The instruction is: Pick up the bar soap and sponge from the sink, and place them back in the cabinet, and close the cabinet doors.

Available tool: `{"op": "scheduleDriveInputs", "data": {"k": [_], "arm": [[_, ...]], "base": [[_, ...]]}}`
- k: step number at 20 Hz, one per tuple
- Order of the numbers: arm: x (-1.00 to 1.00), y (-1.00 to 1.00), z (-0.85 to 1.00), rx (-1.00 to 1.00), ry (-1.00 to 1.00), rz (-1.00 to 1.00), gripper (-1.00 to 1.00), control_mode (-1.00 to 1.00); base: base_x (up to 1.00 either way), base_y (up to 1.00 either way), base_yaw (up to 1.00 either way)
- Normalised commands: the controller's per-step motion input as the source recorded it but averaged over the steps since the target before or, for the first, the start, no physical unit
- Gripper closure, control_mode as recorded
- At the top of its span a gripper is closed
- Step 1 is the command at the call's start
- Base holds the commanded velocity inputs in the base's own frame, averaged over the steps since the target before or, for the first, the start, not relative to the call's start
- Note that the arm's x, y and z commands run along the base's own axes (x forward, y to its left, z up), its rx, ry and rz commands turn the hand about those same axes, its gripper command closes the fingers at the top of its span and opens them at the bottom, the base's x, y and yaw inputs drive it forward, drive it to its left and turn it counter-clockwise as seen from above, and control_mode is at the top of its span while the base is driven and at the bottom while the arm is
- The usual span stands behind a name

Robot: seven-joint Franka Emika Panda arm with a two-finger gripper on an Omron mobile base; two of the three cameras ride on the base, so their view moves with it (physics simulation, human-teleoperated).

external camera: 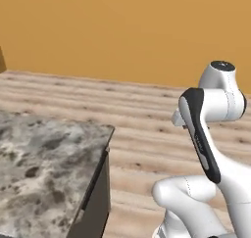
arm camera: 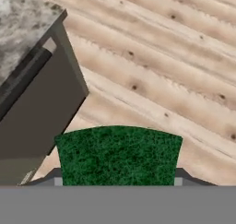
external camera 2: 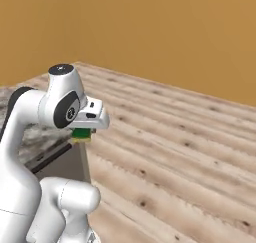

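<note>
My gripper (external camera 2: 82, 132) is shut on the sponge (arm camera: 119, 154), whose dark green face spreads between the two fingertips in the hand view. From the right base camera the sponge (external camera 2: 81, 133) hangs under the white hand as a small green block with a yellow layer. It is held in the air over the wooden floor, just past the end of the counter. The bar soap, the sink and the cabinet with its doors are out of view.
A grey marbled counter (external camera: 44, 154) ends at a corner on the left, with a dark side panel (arm camera: 41, 112) below it. Light plank floor (external camera 2: 190, 152) stretches ahead to an orange wall (external camera: 122, 26).
</note>
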Motion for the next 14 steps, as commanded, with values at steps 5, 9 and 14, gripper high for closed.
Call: {"op": "scheduleDriveInputs", "data": {"k": [5, 9, 14], "arm": [[0.00, 0.00, 0.00, 0.00, 0.00, 0.00, 1.00, 1.00], [0.00, 0.00, 0.00, 0.00, 0.00, 0.00, 1.00, 1.00], [0.00, 0.00, 0.00, 0.00, 0.00, 0.00, 1.00, 1.00]], "base": [[0.49, -0.23, -0.62], [0.72, -0.26, -0.56], [0.85, -0.22, -0.47]]}}
